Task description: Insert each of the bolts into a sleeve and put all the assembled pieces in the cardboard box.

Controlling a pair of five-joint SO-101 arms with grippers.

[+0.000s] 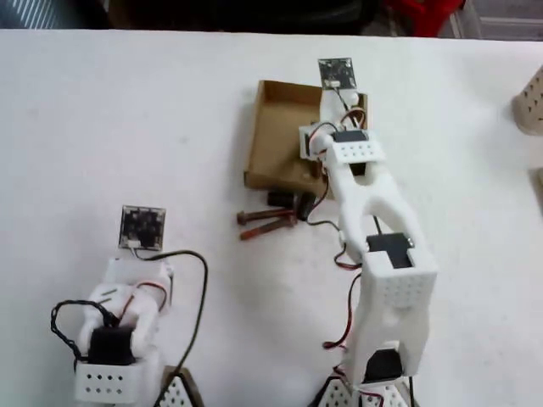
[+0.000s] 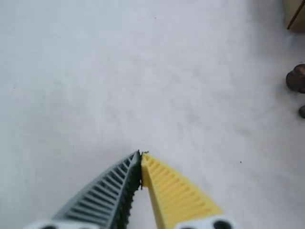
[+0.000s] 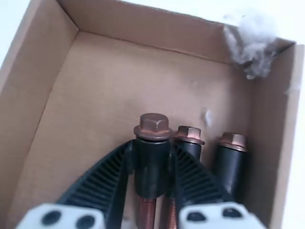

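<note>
In the cardboard box (image 3: 143, 28), two assembled pieces (image 3: 231, 162) lie side by side against one wall; the rest of its floor is bare. Loose bolts (image 1: 267, 222) and sleeves (image 1: 282, 200) crowd the worktop (image 1: 127, 119) just beside the box's near wall. My right arm (image 1: 373, 212) hangs over the box. Around my left jaws the worktop lies open.

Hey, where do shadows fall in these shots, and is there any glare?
High view: the table is evenly bright, no glare, with soft shadows beside the loose bolts and the cardboard box. Left wrist view: no hard shadow at the left gripper. Right wrist view: the sleeved bolt in the right gripper has a dull sheen on its head.
</note>
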